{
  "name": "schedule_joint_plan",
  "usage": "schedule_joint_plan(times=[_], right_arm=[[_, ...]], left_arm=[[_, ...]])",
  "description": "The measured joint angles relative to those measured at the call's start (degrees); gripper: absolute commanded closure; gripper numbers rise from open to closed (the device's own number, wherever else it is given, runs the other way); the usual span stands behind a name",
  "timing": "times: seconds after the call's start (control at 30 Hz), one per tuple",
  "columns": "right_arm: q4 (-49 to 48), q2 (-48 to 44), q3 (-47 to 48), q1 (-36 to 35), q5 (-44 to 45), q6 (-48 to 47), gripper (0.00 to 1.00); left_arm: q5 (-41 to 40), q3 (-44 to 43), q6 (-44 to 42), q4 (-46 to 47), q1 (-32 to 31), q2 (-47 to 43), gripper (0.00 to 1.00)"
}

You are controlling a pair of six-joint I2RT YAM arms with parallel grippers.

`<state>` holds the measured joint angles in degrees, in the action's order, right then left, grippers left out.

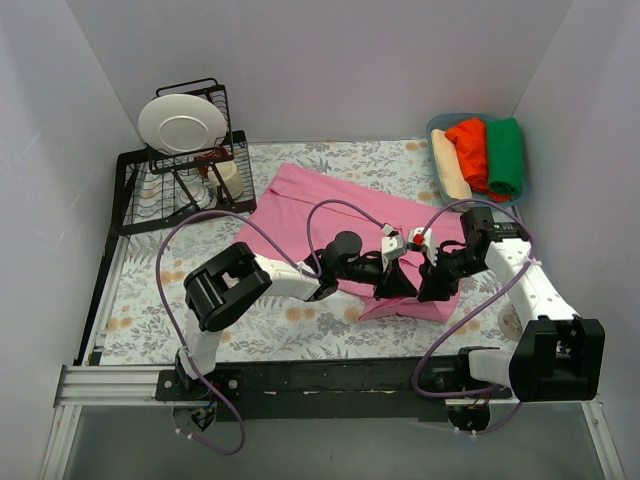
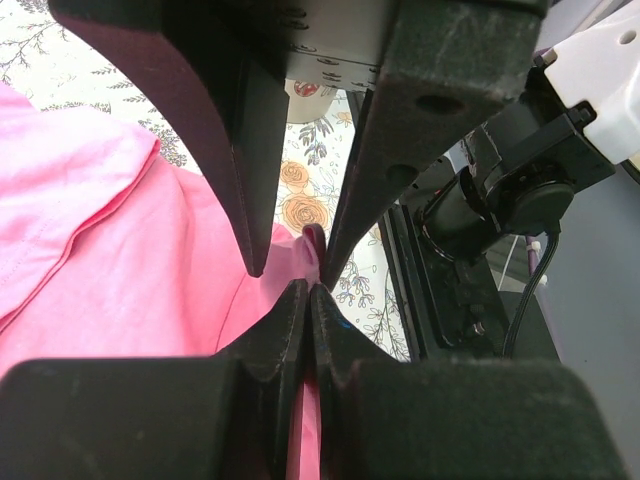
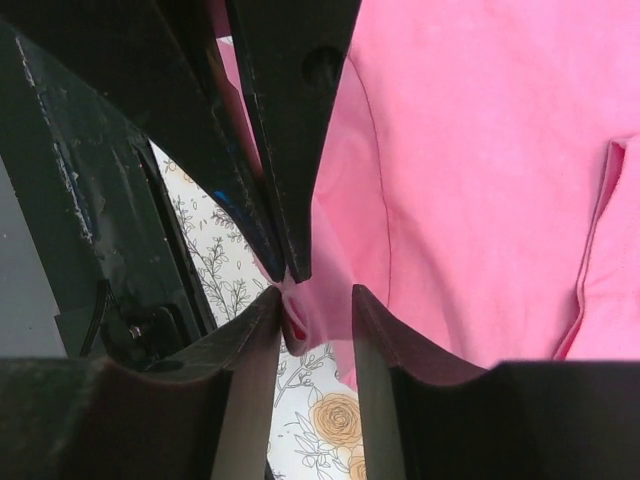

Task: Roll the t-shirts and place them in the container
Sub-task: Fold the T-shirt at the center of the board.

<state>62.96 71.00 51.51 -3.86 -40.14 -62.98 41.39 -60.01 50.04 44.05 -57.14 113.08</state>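
Note:
The pink t-shirt [image 1: 320,205] lies spread on the floral table, its near right corner lifted into a bunch. My left gripper [image 1: 398,278] is shut on that corner fold; the left wrist view shows its jaws [image 2: 310,288] pinching pink cloth [image 2: 100,260]. My right gripper [image 1: 432,283] meets it tip to tip. In the right wrist view it [image 3: 315,300] is open, with the pink fold [image 3: 480,150] hanging between its jaws. Rolled cream [image 1: 450,165], orange-red [image 1: 470,150] and green [image 1: 505,155] t-shirts lie in a bin at the back right.
The blue bin [image 1: 434,124] sits in the back right corner. A black dish rack [image 1: 135,200] with a white plate [image 1: 182,122] and a mug [image 1: 228,178] stands at the back left. White walls enclose the table on three sides.

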Motion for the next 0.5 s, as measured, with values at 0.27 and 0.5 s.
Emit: schedule_joint_plan(times=[0.27,0.5], right_arm=[[0.0,0.2,0.1,-0.1,0.1,0.3,0.86],[0.1,0.2,0.2,-0.3,1.4,1.4,0.99]], left_arm=[[0.0,-0.1,0.1,-0.1,0.0,0.1,1.0],[-1.0,-0.4,-2.7,-5.0,0.5,-0.6,0.51]])
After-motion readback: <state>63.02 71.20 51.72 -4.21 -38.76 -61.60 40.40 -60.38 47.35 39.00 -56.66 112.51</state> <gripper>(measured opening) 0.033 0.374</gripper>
